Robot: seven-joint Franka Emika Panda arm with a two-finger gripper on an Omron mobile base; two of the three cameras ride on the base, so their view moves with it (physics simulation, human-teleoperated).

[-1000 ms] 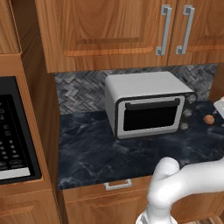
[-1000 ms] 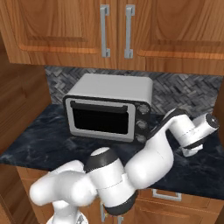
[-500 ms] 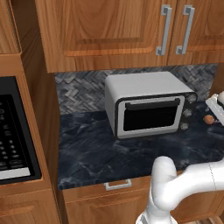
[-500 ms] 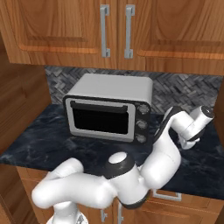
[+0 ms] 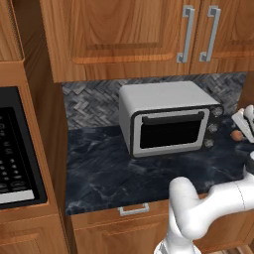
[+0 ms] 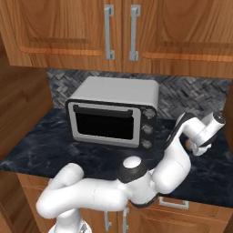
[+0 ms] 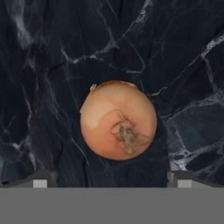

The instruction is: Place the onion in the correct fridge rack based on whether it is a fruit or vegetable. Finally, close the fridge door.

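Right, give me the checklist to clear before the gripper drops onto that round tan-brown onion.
1. Round tan-brown onion centred ahead of the gripper: ok.
2. Jaws spread wider than the onion: ok, one dark tip shows on either side.
3. Onion free on the dark marble counter, nothing touching it: ok.
4. Fingers low enough to close: cannot tell.
5. Silver toaster oven clear of the arm: ok, it stands to the left.

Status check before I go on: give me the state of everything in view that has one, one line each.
onion: lying free on the counter, not gripped, root end up toward the hand camera.
gripper: open, fingertips apart, poised above the onion.
toaster oven: door shut, standing on the counter.
upper cabinet doors: shut.
counter: dark marble, holds the toaster oven and the onion.
drawer: shut.
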